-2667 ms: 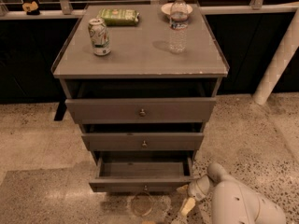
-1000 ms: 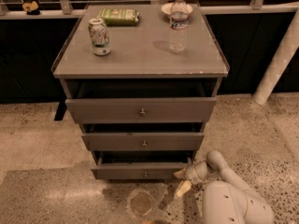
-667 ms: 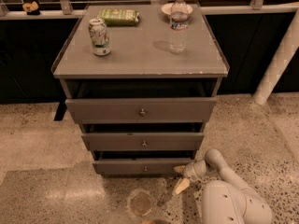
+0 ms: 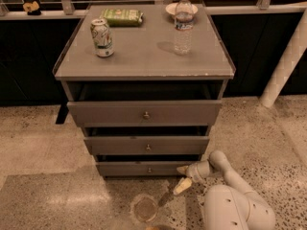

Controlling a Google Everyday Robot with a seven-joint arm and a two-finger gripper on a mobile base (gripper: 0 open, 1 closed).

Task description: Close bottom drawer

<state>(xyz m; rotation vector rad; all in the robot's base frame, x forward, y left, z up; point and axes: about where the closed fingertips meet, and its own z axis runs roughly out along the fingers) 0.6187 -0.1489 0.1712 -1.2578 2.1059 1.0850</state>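
The bottom drawer [image 4: 144,168] is the slimmest grey-brown front of three, with a tiny round knob [image 4: 149,170]. It sits nearly flush under the middle drawer [image 4: 147,145]. My gripper [image 4: 183,178] is low at the drawer front's right end, its cream fingertips [image 4: 182,186] touching or just off the panel's right edge. The white arm [image 4: 225,171] reaches in from the lower right.
The top drawer [image 4: 145,112] and middle drawer stand slightly out. On the cabinet top [image 4: 144,51] are a soda can [image 4: 102,37], a water bottle [image 4: 183,24], a green packet [image 4: 122,17] and a bowl [image 4: 172,7]. A round floor mark [image 4: 144,208] lies in front. A white post [image 4: 286,63] stands right.
The bottom drawer, pulled far out 2.7 s ago, has slid back into the cabinet. My gripper followed it inward, toward the cabinet.
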